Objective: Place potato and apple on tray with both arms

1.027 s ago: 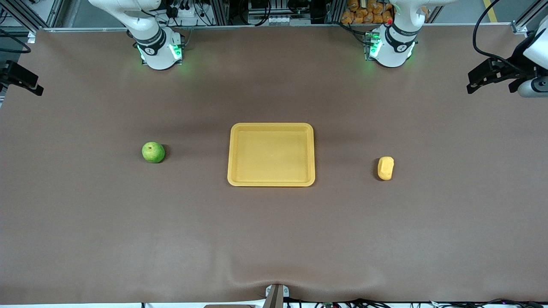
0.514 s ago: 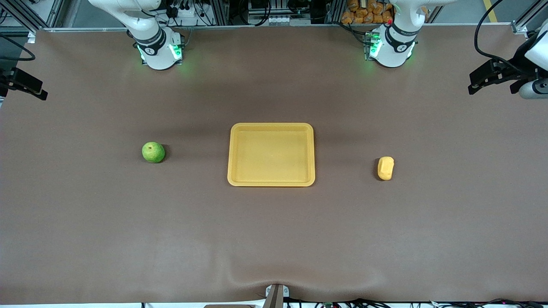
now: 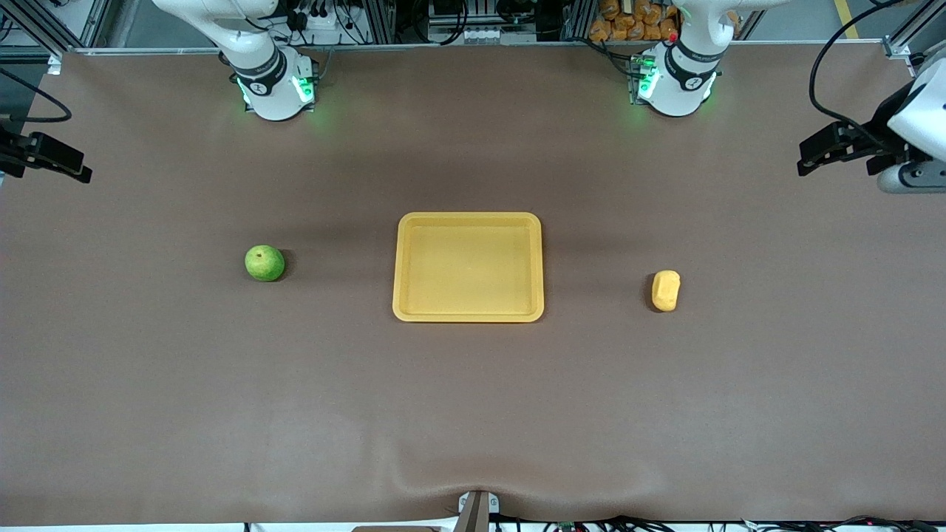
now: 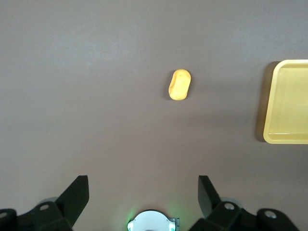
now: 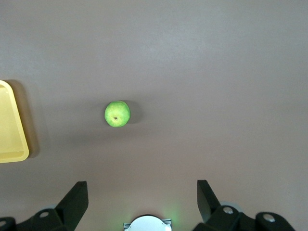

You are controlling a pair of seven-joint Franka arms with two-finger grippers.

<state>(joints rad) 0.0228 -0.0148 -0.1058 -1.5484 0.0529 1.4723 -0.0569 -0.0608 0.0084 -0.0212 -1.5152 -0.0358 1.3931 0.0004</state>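
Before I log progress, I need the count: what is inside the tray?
Nothing: the tray shows only its bare yellow floor, none of it covered. The apple and the potato lie on the table, one toward each end.

We lose part of the tray (image 4: pixel 287 103) at both wrist views' edges. Front view cuts off the right hand (image 3: pixel 52 155) and the left arm (image 3: pixel 916 125) at the sides.
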